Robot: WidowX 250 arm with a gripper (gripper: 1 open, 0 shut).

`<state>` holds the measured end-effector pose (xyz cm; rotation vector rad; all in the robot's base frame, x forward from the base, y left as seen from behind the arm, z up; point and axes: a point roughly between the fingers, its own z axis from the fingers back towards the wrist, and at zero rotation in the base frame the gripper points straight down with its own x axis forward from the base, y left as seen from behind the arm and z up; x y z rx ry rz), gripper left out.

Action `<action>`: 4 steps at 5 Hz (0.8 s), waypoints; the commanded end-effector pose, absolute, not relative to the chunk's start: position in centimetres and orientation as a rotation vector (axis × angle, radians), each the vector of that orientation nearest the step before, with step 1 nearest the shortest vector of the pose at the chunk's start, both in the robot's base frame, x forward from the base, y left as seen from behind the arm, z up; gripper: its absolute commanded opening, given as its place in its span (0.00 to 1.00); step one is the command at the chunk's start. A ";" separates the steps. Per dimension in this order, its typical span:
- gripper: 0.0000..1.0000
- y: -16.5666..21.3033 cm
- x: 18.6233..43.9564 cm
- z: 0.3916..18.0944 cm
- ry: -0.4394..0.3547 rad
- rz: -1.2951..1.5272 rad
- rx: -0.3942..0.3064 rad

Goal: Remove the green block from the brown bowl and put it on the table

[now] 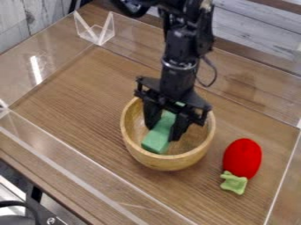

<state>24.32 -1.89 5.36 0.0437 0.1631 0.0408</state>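
Note:
The brown bowl (165,161) sits on the table (83,97) near the middle. My gripper (170,123) reaches straight down into it from above. Its dark fingers (150,118) are shut on the upper part of the green block (157,139). The block stands tilted on end inside the bowl, its lower end close to the bowl's floor; I cannot tell whether it still touches.
A red rounded toy (242,156) with a small green leaf (233,183) lies just right of the bowl. Clear acrylic walls (47,61) ring the tabletop, and a clear folded stand (94,31) sits at the back left.

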 end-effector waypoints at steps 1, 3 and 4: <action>0.00 -2.5 26.1 7.8 0.093 0.074 0.038; 0.00 -1.5 25.8 5.9 0.093 0.053 0.042; 0.00 -1.2 25.7 7.4 0.073 0.007 0.039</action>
